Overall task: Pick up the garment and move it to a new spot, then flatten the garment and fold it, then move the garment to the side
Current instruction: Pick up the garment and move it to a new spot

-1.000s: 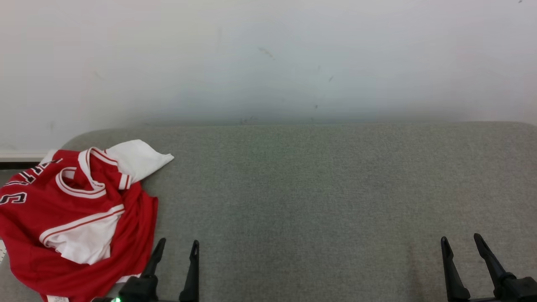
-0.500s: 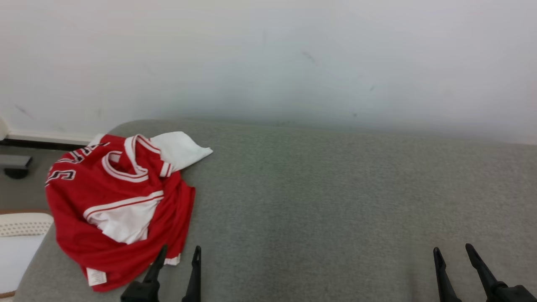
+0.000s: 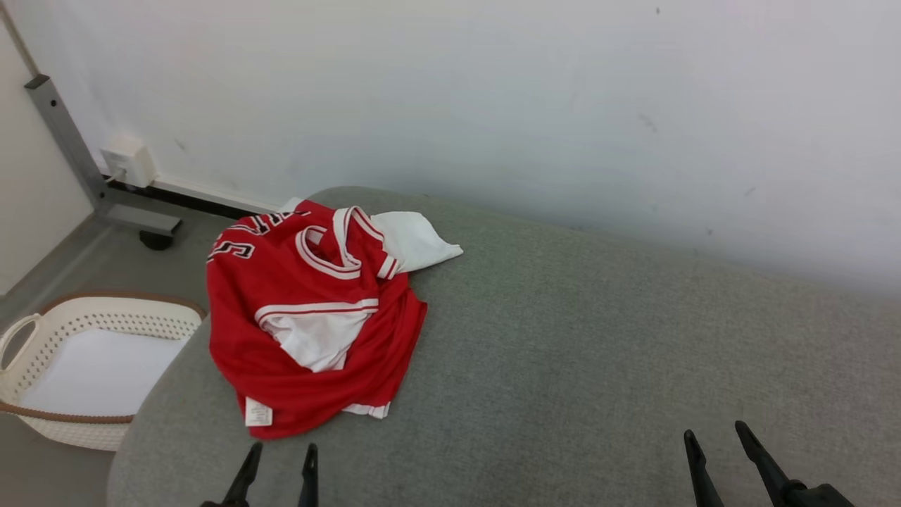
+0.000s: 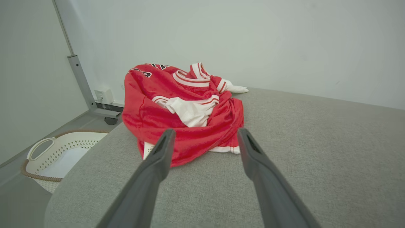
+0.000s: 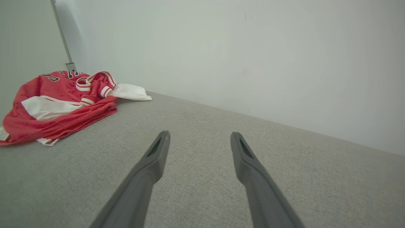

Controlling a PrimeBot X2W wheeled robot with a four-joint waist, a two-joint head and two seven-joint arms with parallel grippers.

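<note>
The garment (image 3: pixel 310 331) lay crumpled near the far left corner of the grey padded surface (image 3: pixel 598 338), its red body bunched over one white sleeve, the other sleeve pointing right, and its left side right at the left edge. The left gripper (image 3: pixel 281 447) hovered just short of the near hem with its jaws fully spread and nothing between them. The right gripper (image 3: pixel 714 429), equally wide and empty, sat over bare upholstery near the front edge, well apart from the cloth. The pick-up had apparently not begun, and several things could have spoiled it. The fabric was stacked in loose layers, so a shallow pinch at the hem might have caught only the top one, and the shirt would have dragged rather than lifted. A pinch driven too deep could have snagged the soft upholstery along with the jersey. Because the heap sat at the left edge, any sideways push could have slid it off toward the white basket (image 3: pixel 70 429) on the floor below. Lifting by one point alone would likely have left it hanging twisted, which would make the flattening harder. How much cloth hung past the edge was unclear.
</note>
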